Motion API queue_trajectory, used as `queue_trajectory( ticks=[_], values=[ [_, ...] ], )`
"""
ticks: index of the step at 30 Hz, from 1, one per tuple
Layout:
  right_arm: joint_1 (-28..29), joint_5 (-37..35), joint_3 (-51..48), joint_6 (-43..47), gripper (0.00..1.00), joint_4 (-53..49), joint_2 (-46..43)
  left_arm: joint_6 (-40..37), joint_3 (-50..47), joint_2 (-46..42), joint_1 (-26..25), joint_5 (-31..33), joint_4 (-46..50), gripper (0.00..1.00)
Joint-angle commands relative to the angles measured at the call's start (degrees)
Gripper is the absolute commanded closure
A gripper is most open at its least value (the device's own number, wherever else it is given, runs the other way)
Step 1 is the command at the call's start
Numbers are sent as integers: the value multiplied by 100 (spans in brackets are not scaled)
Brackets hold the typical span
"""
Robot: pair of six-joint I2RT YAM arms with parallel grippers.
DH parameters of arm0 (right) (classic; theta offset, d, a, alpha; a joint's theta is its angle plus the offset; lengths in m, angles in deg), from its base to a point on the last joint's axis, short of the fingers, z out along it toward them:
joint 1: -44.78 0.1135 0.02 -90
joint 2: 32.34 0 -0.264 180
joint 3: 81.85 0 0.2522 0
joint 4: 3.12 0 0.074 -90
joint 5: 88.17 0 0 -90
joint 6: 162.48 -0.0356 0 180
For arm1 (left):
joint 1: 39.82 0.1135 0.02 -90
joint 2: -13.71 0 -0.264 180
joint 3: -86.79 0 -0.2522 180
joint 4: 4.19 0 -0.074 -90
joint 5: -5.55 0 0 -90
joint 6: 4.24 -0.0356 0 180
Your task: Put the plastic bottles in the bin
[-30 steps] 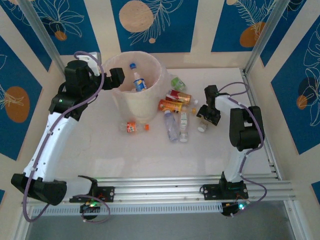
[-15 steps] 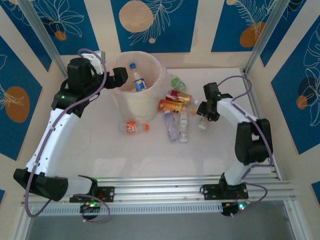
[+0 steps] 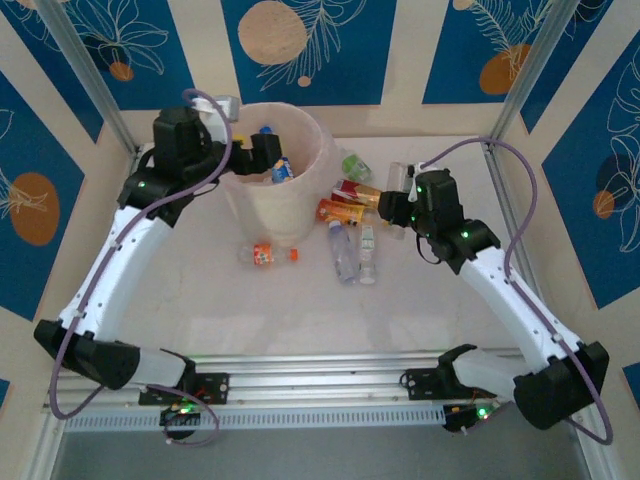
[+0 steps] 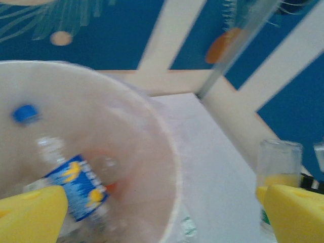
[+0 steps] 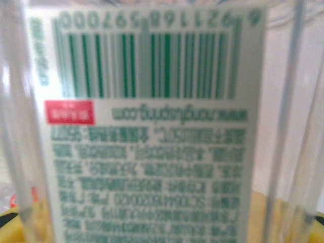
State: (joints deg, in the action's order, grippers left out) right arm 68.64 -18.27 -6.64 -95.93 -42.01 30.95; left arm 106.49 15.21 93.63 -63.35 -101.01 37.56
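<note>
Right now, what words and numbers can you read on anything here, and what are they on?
"6 921168 597000": under the barcode on the clear bottle, upside down in the right wrist view.
"www.nongfuspring.com": same label, also upside down.
Fine print and red box on that label: too blurred to read.
Label of the blue-labelled bottle in the bin: blurred, unreadable.
Labels of the other bottles on the table: too small to read.

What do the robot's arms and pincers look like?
The left arm and right arm are white tubes linked by chunky black joints. A thin purple cable loops along each one. Tiny green lights glow on them. The left pincer is black, with yellow fingertips.
</note>
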Motion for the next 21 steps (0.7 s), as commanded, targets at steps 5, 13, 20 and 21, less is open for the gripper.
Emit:
queue_trajectory(
  ticks=[5,13,20,21],
  values=[
    [642,22,-271,638,54,973,-625,-257,860,623,-927,-477,-48,0],
    [1115,95,-265,871,55,1345,-813,-468,1591,1299,-1563,-1118,77,0],
    [1378,137,-292,1013,54,1631,-873,-407,1764,1522,-1704,-1192,164,0],
    [1401,136,-292,1028,54,1650,-879,-379,1767,1534,-1708,-1255,143,0]
  ],
)
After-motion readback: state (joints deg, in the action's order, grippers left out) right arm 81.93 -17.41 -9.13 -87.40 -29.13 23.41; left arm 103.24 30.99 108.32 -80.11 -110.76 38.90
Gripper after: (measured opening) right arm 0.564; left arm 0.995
